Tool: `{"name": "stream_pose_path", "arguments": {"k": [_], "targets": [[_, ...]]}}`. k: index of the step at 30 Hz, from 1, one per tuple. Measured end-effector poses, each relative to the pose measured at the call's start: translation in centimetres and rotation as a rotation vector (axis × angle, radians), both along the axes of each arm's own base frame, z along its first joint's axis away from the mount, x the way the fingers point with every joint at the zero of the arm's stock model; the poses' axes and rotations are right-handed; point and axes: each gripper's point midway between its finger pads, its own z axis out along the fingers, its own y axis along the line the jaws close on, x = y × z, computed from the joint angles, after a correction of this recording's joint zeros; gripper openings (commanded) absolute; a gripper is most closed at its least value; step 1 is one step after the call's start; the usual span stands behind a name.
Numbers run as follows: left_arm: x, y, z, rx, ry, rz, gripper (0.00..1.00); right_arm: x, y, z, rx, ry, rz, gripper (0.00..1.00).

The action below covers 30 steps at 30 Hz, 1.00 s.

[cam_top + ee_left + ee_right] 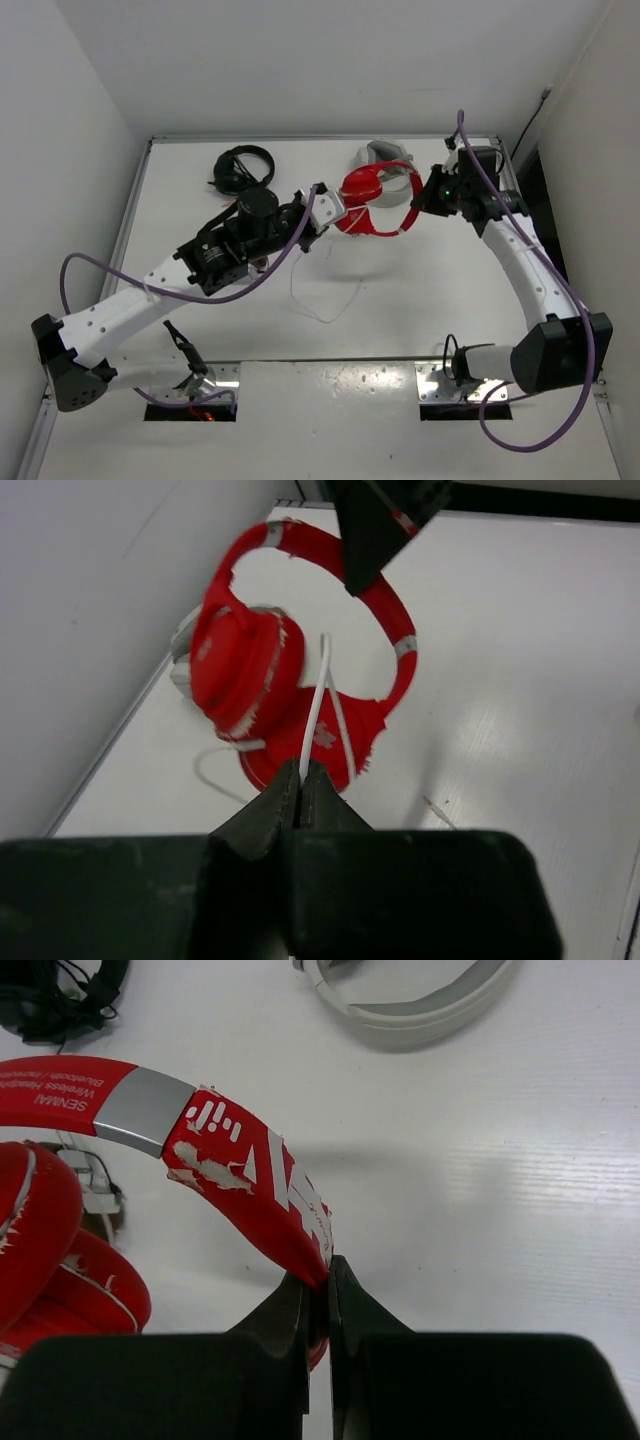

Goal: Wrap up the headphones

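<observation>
Left gripper (pixel 303 777) pinches cable (pixel 318 695) — right gripper (pixel 322 1278) clamps headphones (pixel 250 1175) near wall (pixel 70 630).

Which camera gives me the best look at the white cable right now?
Left wrist: the white cable runs straight from the shut left gripper up to the red headphones. Top external shows mostly its slack loop on the table, thin and faint. Right wrist shows the headband, no cable I can make out.
</observation>
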Motion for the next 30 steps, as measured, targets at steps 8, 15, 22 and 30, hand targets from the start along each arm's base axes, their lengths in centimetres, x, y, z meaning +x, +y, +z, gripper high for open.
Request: {"name": "stream_pose_path", "arguments": {"k": [8,15,22,30], "targets": [[-2.7,-0.7,-3.5,0.075,0.065,-0.128,0.00,2.6,-2.4,0.5,0.235,0.075,-0.156,0.00],[-4.1,-1.2,-5.6,0.144,0.060,-0.181,0.00,2.8,-1.1,0.7,0.387,0.141,-0.193,0.00],[-5.5,-3.1,-3.3,0.131,0.015,-0.265,0.00,2.5,0.9,0.1,0.325,0.137,-0.160,0.00],[-6.9,-5.4,3.9,-0.002,-0.039,-0.375,0.00,2.4,3.2,-2.7,0.247,0.190,-0.125,0.00]]}}
